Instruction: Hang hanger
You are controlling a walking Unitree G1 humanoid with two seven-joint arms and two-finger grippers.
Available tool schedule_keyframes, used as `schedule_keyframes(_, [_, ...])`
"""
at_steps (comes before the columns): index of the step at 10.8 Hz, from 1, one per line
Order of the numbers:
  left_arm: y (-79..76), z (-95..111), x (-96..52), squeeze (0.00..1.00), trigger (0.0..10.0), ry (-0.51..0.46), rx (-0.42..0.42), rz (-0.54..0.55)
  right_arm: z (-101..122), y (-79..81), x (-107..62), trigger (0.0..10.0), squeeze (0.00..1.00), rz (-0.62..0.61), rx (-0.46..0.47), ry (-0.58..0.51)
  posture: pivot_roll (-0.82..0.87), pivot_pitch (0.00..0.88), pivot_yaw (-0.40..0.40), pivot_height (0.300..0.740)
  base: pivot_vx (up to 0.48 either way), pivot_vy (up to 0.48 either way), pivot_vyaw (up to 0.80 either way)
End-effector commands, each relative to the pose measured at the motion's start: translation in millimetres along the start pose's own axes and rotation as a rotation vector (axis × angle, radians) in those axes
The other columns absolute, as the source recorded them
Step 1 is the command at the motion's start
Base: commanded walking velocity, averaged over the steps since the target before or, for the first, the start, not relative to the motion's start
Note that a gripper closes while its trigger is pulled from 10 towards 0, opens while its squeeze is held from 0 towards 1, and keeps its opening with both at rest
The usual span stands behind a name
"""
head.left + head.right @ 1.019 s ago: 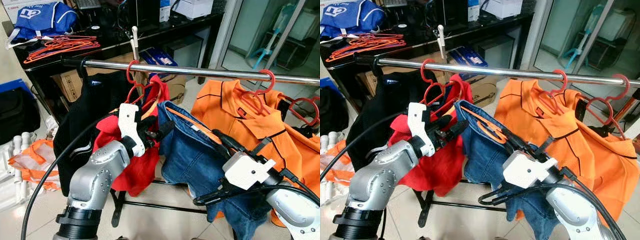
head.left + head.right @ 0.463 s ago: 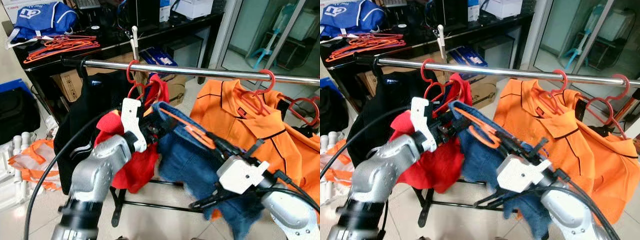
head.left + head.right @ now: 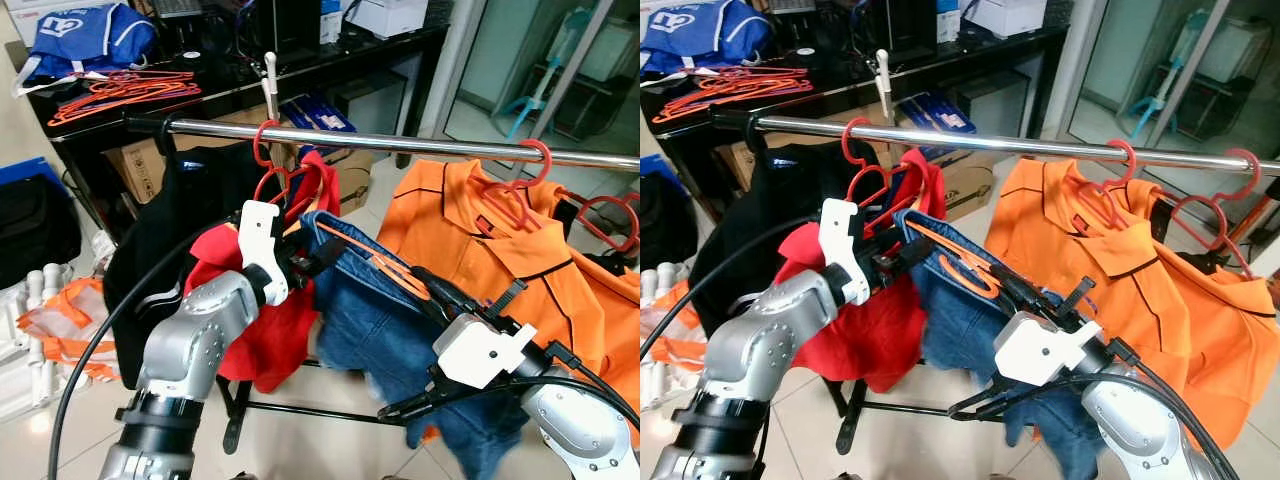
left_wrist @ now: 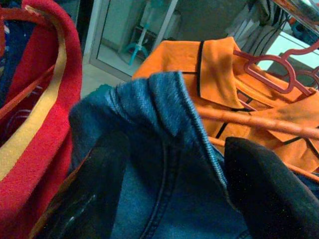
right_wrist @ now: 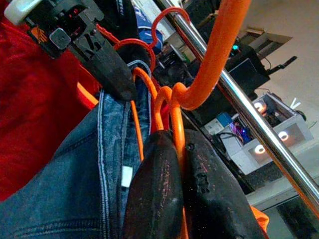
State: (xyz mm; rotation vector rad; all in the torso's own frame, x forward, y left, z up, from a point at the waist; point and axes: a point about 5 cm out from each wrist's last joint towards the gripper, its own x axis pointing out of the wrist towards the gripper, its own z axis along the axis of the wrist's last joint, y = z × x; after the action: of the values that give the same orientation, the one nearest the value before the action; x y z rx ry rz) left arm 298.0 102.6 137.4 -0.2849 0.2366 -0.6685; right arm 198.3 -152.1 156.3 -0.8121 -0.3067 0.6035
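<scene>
The orange hanger [image 3: 958, 262], with a pair of blue jeans [image 3: 400, 335] draped on it, is held up between the two arms, below the chrome rail [image 3: 400, 143] and not hooked on it. It sits between the red garment [image 3: 265, 330] on the robot's left and the orange polo shirts [image 3: 500, 260] on its right.

The right gripper [image 5: 180, 149] has its two black fingers pressed together on the hanger's neck, just under the hook, which curves up toward the rail without touching it as far as I can see. In the head views that arm's white wrist housing [image 3: 480, 350] sits low in front of the jeans, with black cables trailing beneath it.

The left gripper [image 3: 318, 262] reaches in from the other side. Its fingers [image 4: 264, 189] are spread either side of the denim waistband, one on each face of the fabric; I cannot tell whether they actually press it.

On the rail a red hanger [image 3: 265, 150] carries the red garment beside a black top [image 3: 175, 230], and more red hangers [image 3: 520, 180] hold the orange shirts. Behind, a dark table [image 3: 300, 70] has a pile of orange hangers [image 3: 120, 92] and a blue bag [image 3: 85, 35].
</scene>
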Motion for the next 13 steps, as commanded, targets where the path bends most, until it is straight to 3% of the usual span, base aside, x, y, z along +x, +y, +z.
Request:
schedule_keyframes(1, [2.4, 2.2, -3.8, 0.0, 0.0, -0.005, 0.02, 0.017, 2.3, -6.7, 1.4, 0.0, 0.0, -0.032, -0.025, -0.028, -0.08, 0.0, 0.002, 0.74, 0.0, 0.0, 0.0])
schedule_keyframes(10, [3.7, 9.6, -22.9, 0.0, 0.0, -0.049, 0.023, 0.029, -4.1, -11.4, -1.0, 0.0, 0.0, -0.049, -0.023, 0.018, -0.07, 0.0, 0.004, 0.74, 0.0, 0.0, 0.0])
schedule_keyframes(13, [15.5, 17.3, -30.8, 0.0, 0.0, -0.075, 0.036, 0.072, -1.4, -13.8, -0.1, 0.0, 0.0, -0.051, -0.021, 0.016, -0.06, 0.0, 0.004, 0.74, 0.0, 0.0, 0.0])
